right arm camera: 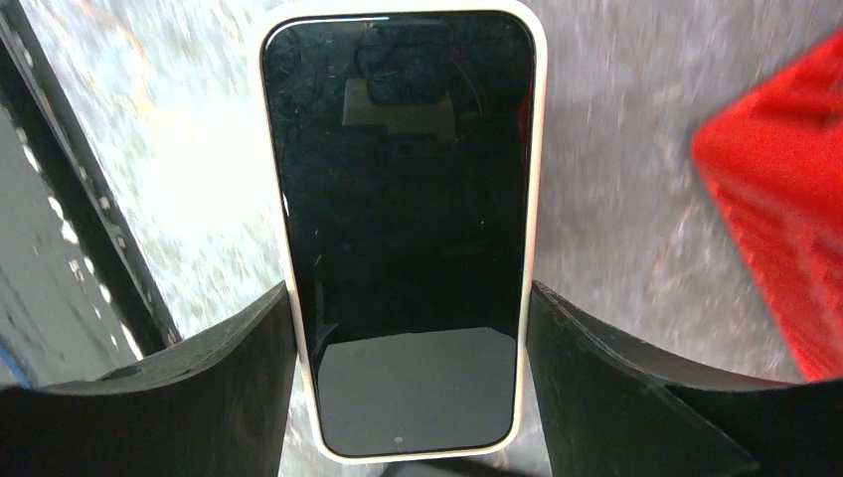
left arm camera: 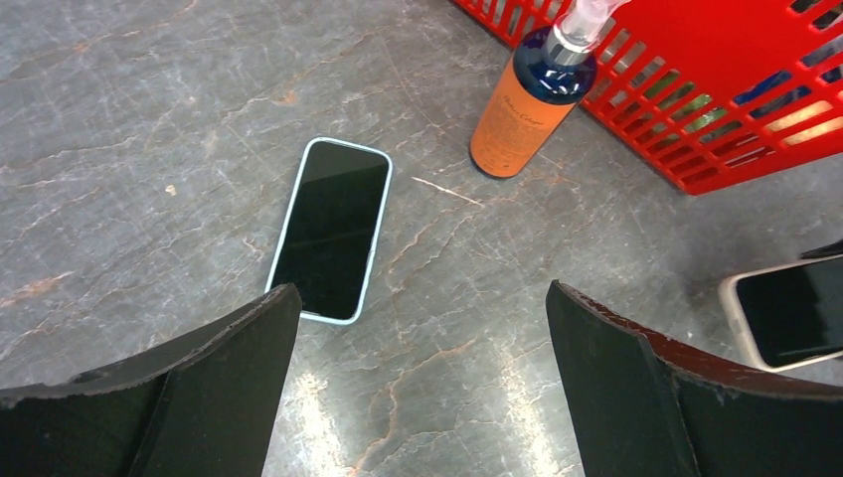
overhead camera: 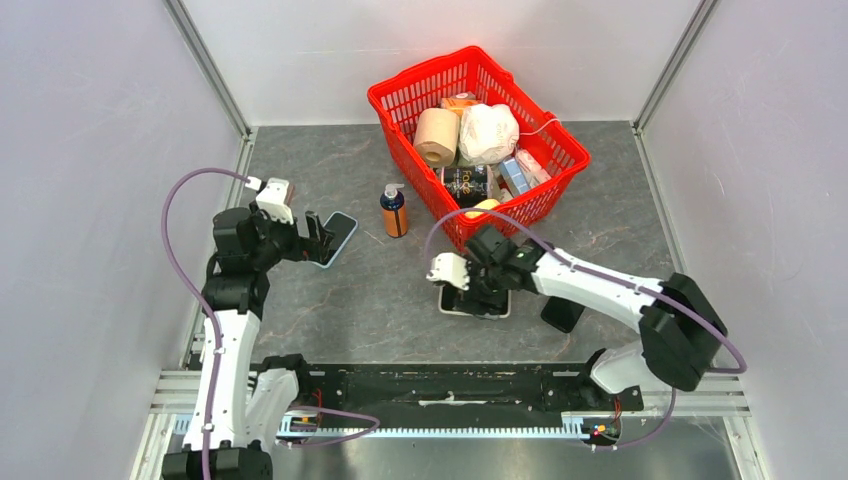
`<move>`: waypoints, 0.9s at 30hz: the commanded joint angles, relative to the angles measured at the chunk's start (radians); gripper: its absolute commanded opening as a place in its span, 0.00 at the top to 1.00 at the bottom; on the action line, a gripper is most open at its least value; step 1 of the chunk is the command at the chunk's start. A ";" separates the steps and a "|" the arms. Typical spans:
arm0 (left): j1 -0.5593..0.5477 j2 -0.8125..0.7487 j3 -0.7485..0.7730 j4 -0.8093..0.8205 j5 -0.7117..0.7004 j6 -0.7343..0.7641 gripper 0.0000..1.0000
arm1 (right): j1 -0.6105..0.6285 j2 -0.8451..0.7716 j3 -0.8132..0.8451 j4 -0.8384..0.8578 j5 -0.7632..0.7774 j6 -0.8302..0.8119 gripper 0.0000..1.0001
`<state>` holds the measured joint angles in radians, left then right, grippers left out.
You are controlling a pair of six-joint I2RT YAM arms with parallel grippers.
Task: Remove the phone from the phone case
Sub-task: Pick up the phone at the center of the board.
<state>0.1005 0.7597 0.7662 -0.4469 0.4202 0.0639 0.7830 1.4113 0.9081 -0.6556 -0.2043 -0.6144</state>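
We note the phone (right arm camera: 403, 199) fully seated in its pale phone case (right arm camera: 538, 149), held lower centre of the top view above the worktop (overhead camera: 380, 300). Right gripper (right arm camera: 410, 308) pinches the case across its width, one finger on each long edge. Left gripper (left arm camera: 422, 290) is spread wide and holds nothing, above a blue-rimmed phone (left arm camera: 333, 229) at upper left. We judge the separation not yet begun; all of it is left.

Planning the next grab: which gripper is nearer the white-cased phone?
Right. The right gripper straddles the white-cased phone, closed on its sides; the left gripper hovers far off, over the blue-cased phone.
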 commanded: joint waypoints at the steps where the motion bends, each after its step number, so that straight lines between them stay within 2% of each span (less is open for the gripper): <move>1: 0.005 0.055 0.076 -0.038 0.082 -0.042 0.00 | 0.101 0.084 0.120 0.173 0.070 0.096 0.91; 10: 0.005 0.122 0.072 -0.027 0.123 -0.055 0.00 | 0.178 0.372 0.327 0.280 0.173 0.199 0.95; 14: 0.006 0.138 0.047 -0.017 0.160 -0.047 0.00 | 0.189 0.403 0.360 0.321 0.170 0.208 0.96; 19: 0.005 0.186 0.033 -0.007 0.216 -0.047 0.00 | 0.192 0.445 0.418 0.278 0.137 0.216 0.96; 27: 0.005 0.224 0.013 0.003 0.254 -0.035 0.02 | 0.202 0.437 0.406 0.300 0.138 0.253 0.98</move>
<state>0.1005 0.9749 0.7914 -0.4770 0.6125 0.0380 0.9756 1.8656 1.2778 -0.4049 -0.0559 -0.3920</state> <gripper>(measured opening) 0.991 0.808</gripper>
